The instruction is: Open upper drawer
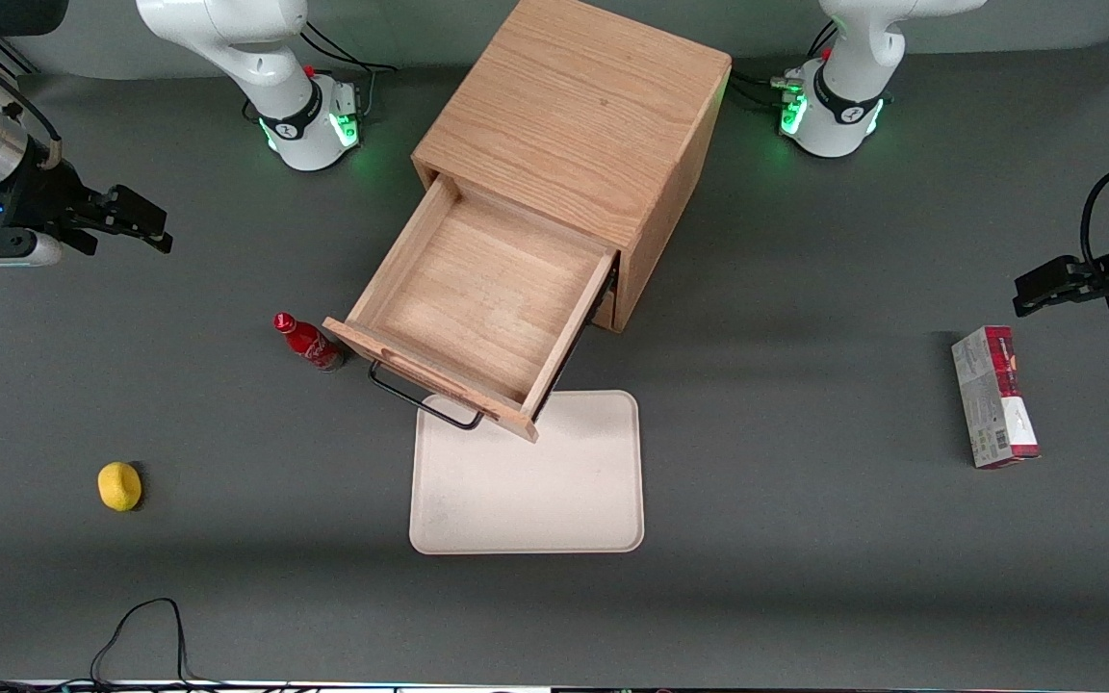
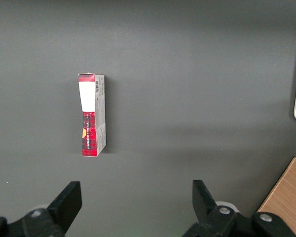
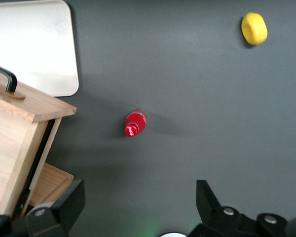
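Observation:
The oak cabinet (image 1: 583, 125) stands at the middle of the table. Its upper drawer (image 1: 477, 303) is pulled far out toward the front camera, and its light-wood inside is empty. The thin black wire handle (image 1: 425, 402) hangs off the drawer's front panel. That front panel (image 3: 32, 106) and handle (image 3: 7, 79) also show in the right wrist view. My gripper (image 1: 145, 226) hangs high above the table toward the working arm's end, well away from the drawer. Its fingers (image 3: 69, 202) are spread wide, open, with nothing between them.
A small red bottle (image 1: 307, 343) stands beside the drawer's front corner, also seen as the bottle (image 3: 135, 123) under my wrist. A cream tray (image 1: 528, 476) lies in front of the drawer. A yellow lemon (image 1: 119, 485) lies nearer the camera. A red box (image 1: 994, 397) lies toward the parked arm's end.

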### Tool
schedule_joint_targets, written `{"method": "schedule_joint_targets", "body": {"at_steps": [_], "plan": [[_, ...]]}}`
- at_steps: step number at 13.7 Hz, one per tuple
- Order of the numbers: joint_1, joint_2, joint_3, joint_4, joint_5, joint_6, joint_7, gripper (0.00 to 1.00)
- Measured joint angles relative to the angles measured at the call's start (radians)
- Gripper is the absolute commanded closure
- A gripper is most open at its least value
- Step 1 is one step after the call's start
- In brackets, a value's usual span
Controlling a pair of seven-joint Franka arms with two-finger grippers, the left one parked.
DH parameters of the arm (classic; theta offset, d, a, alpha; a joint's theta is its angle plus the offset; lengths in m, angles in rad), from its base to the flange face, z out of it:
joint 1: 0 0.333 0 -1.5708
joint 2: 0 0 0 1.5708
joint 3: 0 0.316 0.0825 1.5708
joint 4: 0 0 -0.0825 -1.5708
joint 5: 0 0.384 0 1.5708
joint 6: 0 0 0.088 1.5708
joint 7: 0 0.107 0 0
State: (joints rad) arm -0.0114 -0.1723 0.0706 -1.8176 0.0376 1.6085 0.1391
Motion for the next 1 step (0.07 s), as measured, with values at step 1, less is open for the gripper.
{"method": "schedule_joint_targets", "body": {"at_steps": [1], "plan": [[0.000,0.001,0.006,0.000,0.000,0.000,0.017,0.00]]}}
